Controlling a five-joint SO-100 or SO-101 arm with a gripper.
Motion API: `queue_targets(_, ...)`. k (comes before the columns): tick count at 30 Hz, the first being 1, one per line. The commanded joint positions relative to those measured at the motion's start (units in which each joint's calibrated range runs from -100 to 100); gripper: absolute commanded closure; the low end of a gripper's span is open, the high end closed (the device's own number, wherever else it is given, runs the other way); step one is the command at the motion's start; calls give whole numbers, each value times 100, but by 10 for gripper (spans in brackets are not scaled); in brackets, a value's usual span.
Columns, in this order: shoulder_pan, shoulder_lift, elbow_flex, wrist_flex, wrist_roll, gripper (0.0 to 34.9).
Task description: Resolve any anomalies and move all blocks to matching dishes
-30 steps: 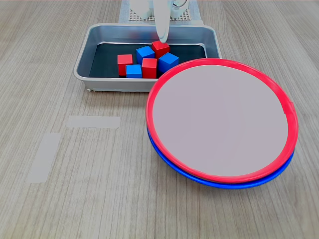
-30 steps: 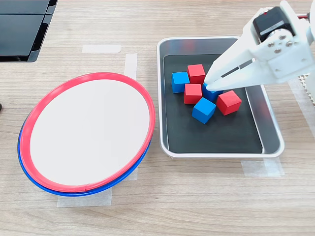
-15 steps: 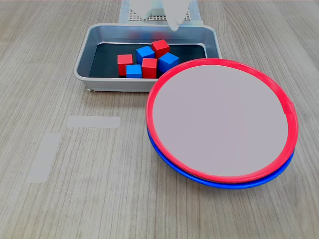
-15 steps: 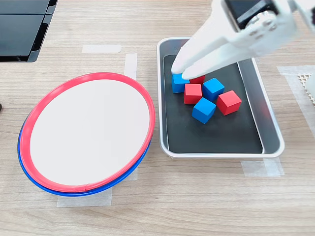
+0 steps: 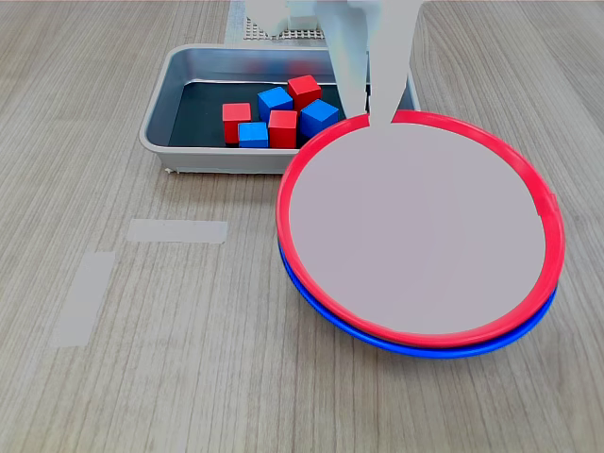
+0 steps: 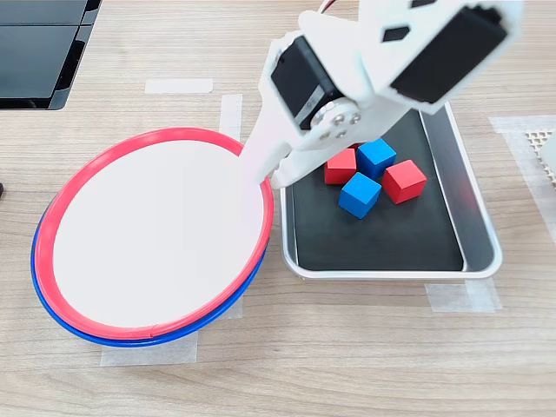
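Since the earlier pictures the gripper (image 5: pixel 370 111) is swinging away from the cubes, out of the grey metal tray (image 5: pixel 189 71) and across to the near edge of the stacked dishes; in the second exterior view its white tips (image 6: pixel 266 178) are now hanging over the red rim at the second exterior view's right of the plate. Its two fingers are standing slightly apart with a narrow gap between them in the first exterior view, and nothing is sitting between them. The red-rimmed dish (image 5: pixel 313 143) is lying directly on top of the blue-rimmed dish (image 5: pixel 415 345), nested so that only a crescent of blue rim is showing beneath it, and both pale insides are holding no cubes. All six blocks are sitting on the tray's black floor in the first exterior view: a red block (image 5: pixel 236 121) at the first exterior view's left, a blue block (image 5: pixel 253 135) just beside it, a second red block (image 5: pixel 282 129) touching that one, a blue block (image 5: pixel 275 99) behind, a red block (image 5: pixel 304 91) at the back, and a blue block (image 5: pixel 319 117) nearest the dishes. In the second exterior view the arm's body (image 6: pixel 382 52) is covering part of the cluster, so only four cubes are showing there.
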State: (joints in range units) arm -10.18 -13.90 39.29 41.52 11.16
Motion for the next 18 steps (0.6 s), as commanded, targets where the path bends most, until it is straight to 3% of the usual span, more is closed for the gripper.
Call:
queue_targets(1, -51, 225, -393, -111, 0, 295)
queue_targets(3, -88, 439, -666, -128, -39, 308)
queue_targets(16, -88, 933, -911, -417, -73, 313)
queue_targets(18, -88, 976, -930, -441, -83, 335)
